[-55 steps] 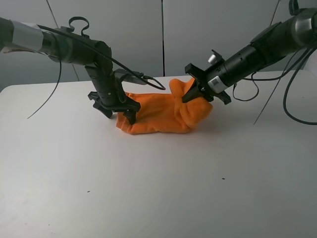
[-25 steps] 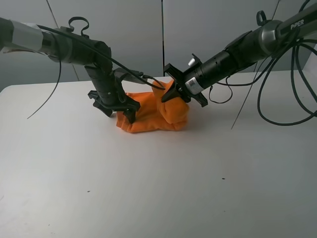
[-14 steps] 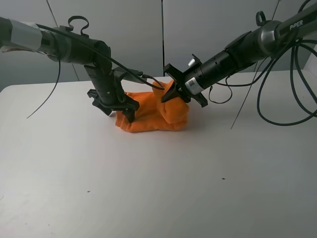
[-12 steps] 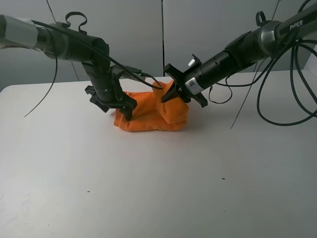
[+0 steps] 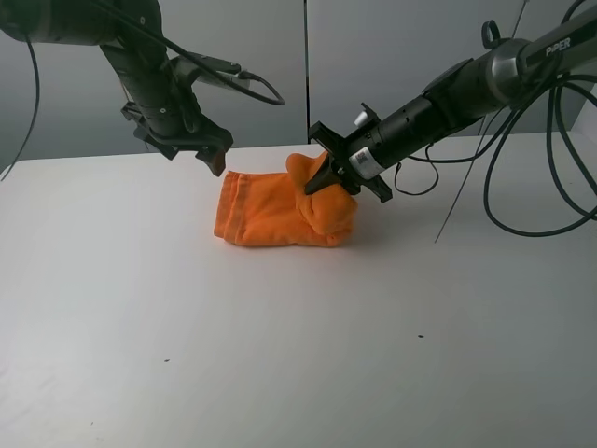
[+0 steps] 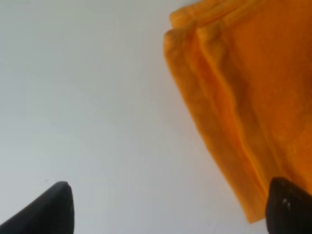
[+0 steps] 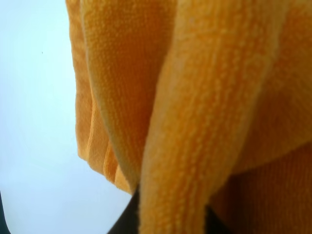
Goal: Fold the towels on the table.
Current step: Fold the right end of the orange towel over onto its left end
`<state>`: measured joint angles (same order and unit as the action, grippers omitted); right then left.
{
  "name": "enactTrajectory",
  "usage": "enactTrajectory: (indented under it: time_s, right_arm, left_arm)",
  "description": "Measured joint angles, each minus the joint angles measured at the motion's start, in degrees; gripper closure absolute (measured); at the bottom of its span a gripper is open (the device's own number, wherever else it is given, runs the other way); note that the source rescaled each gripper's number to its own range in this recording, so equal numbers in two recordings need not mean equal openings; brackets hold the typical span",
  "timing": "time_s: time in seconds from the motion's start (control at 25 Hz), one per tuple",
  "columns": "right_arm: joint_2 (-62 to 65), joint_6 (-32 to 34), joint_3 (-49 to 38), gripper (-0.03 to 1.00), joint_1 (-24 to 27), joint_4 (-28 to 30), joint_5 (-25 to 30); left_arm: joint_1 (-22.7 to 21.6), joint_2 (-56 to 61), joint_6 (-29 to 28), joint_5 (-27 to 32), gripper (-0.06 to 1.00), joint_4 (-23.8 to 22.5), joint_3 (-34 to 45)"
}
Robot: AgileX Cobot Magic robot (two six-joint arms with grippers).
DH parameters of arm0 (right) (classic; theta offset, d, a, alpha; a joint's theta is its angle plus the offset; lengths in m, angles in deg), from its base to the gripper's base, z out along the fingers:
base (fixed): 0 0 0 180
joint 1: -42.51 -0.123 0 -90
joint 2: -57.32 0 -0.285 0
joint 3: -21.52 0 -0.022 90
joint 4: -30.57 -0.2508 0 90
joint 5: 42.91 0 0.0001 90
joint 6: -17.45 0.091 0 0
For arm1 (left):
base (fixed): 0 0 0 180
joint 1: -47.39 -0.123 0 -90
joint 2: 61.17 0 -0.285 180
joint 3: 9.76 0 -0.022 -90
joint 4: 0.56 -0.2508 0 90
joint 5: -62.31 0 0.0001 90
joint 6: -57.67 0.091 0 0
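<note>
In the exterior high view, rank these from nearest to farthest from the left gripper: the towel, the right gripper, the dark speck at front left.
1. towel, just below and right of the left gripper.
2. right gripper, farther right, on the towel's raised end.
3. dark speck, far forward on the table.

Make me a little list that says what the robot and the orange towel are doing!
towel: orange towel, partly folded, bunched up at its right end
surface: white table
left claw: open, lifted above the towel's left end, holding nothing
right claw: shut on the towel's raised right end
fold: not finished
</note>
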<state>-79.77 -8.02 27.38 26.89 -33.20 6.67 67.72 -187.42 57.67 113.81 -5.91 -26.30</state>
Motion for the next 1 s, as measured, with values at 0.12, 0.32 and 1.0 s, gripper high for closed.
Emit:
enactTrajectory:
  time_s: [0.12, 0.32, 1.0]
  right_arm:
    - [0.0, 0.0, 0.0, 0.88, 0.0, 0.3, 0.0]
    - [0.0, 0.0, 0.0, 0.88, 0.0, 0.3, 0.0]
    - [0.0, 0.0, 0.0, 0.88, 0.0, 0.3, 0.0]
  left_arm:
    - [-3.9, 1.2, 0.0, 1.3, -0.06, 3.3, 1.4]
    - [-9.0, 1.2, 1.1, -1.8, -0.06, 9.4, 9.9]
    - [-10.5, -0.1, 1.8, -21.1, -0.06, 16.7, 21.1]
